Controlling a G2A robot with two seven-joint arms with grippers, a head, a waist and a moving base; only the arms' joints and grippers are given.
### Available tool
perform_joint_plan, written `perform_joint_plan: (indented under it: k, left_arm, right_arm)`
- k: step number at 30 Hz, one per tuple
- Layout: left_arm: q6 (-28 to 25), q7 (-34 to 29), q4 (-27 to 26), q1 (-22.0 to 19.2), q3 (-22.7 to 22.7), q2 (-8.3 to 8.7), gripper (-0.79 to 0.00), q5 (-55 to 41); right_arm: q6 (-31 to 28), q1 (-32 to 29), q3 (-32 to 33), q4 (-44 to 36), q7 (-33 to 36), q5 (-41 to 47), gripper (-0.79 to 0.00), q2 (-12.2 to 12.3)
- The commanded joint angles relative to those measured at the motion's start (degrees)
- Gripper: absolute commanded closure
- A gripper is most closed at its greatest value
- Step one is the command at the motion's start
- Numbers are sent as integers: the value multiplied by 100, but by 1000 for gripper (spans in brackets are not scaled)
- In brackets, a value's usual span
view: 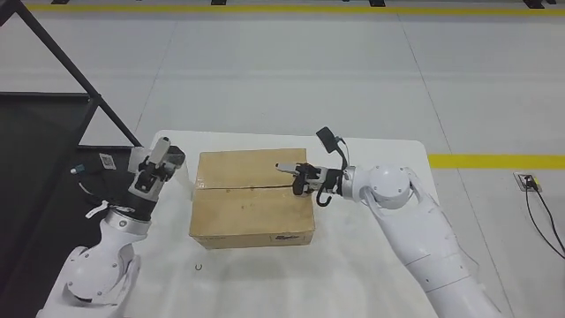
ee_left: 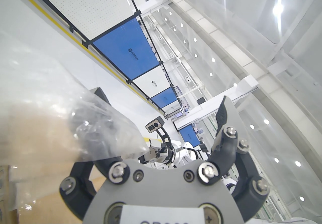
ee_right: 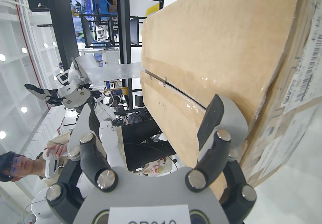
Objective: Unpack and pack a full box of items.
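A brown cardboard box [view: 252, 199] stands shut in the middle of the white table [view: 371, 256], its two top flaps meeting at a seam [ee_right: 176, 89]. A strip of clear tape [ee_right: 120, 70] runs off the far end of the seam through the air to my left gripper [ee_right: 57, 86]. That left gripper [ee_left: 161, 109] is open beside the box's left end [view: 168, 161], with crumpled tape [ee_left: 100, 129] stuck to one finger. My right gripper [ee_right: 151, 119] is open at the box's right end [view: 296, 177], one finger [ee_right: 211, 121] over the top flap near the seam.
Printed labels [ee_right: 307, 66] cover the box side nearest my right wrist. A small ring-like item [view: 200, 269] lies on the table in front of the box. A black metal frame [view: 53, 71] stands off the table's left. The table's right part has free room.
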Motion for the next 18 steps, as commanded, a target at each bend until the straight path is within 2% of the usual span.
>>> perform_joint_plan:
  k: [1, 18]
  left_arm:
    - [105, -65, -10, -87, 155, -17, -785, 110]
    - [620, -386, 276, -737, 1055, -159, -785, 904]
  right_arm:
    - [19, -24, 24, -19, -15, 7, -785, 15]
    - [-56, -351, 256, -434, 44, 56, -785, 168]
